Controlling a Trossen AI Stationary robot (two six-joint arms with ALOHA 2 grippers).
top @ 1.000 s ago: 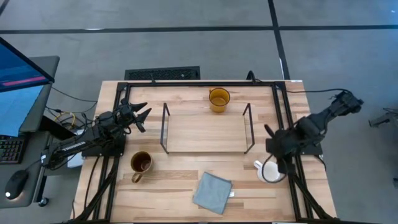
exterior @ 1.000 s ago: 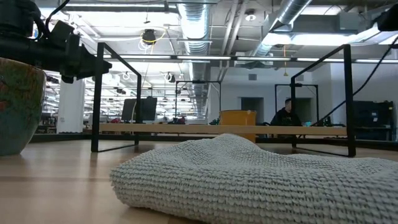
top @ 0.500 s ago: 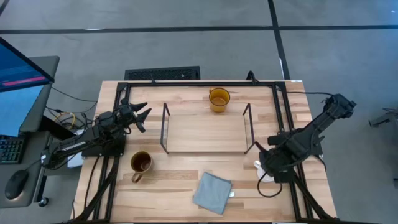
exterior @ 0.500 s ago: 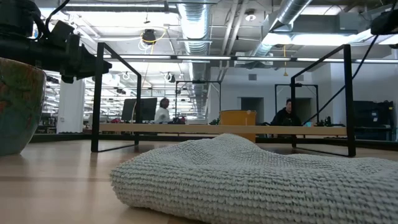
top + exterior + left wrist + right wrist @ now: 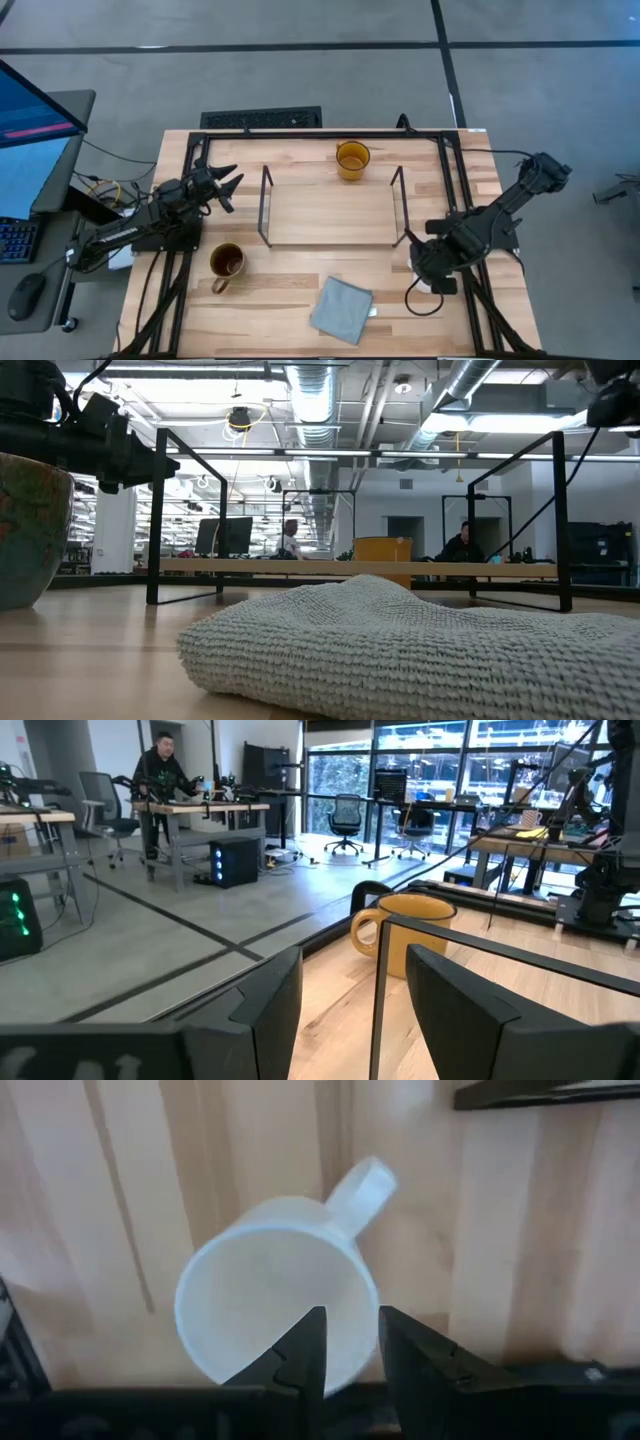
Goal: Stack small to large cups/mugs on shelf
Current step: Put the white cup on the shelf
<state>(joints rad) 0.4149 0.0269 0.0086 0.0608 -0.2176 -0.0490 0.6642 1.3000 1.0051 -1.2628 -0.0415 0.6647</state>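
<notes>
The small white mug stands upright on the tabletop just off the shelf's right end, nearly hidden under the right arm from above. The right pincer points straight down over it — its two fingers are still above the rim wall, not yet lowered around it, a narrow gap between them. The right arm reaches in from the table's right edge, elbow out. The amber mug sits behind the shelf; the brownish-tan mug in front of its left end, near a grey cloth. The left pincer hovers left of the shelf — fingers spread, empty.
</notes>
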